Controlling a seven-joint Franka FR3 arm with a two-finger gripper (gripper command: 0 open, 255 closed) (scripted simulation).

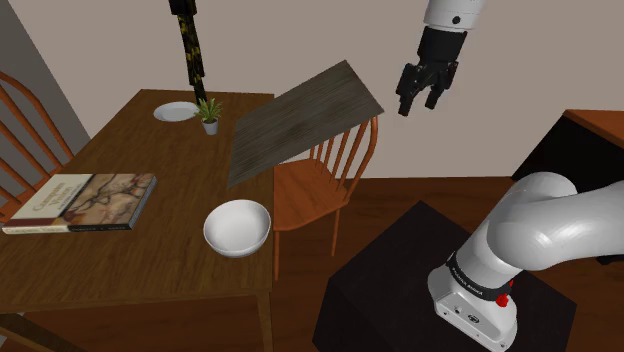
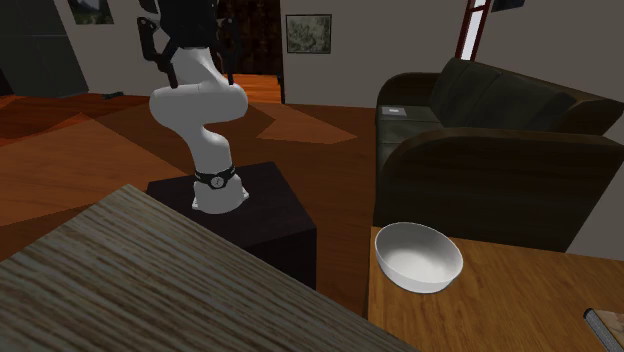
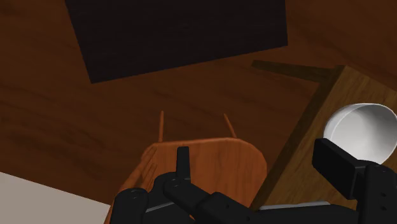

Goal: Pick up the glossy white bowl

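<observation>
The glossy white bowl (image 1: 237,228) stands upright and empty near the wooden table's (image 1: 120,260) front corner, the one closest to the chair. My gripper (image 1: 419,105) hangs high in the air, well off to the shoulder view's right of the bowl and above the chair, with its fingers apart and nothing between them. In the wrist view the gripper (image 3: 257,156) is open over the chair seat (image 3: 203,159), and the bowl (image 3: 362,130) lies beyond the outer side of one finger (image 3: 340,167). The second exterior view has the bowl (image 2: 418,256) at the table's edge (image 2: 500,300).
A wooden chair (image 1: 320,185) stands between table and black stand (image 1: 430,290). A book (image 1: 80,200), a small plate (image 1: 175,111) and a potted plant (image 1: 208,113) sit on the table. A grey wood-grain panel (image 1: 300,120) slants above the table's far corner. A dark sofa (image 2: 500,140) stands behind.
</observation>
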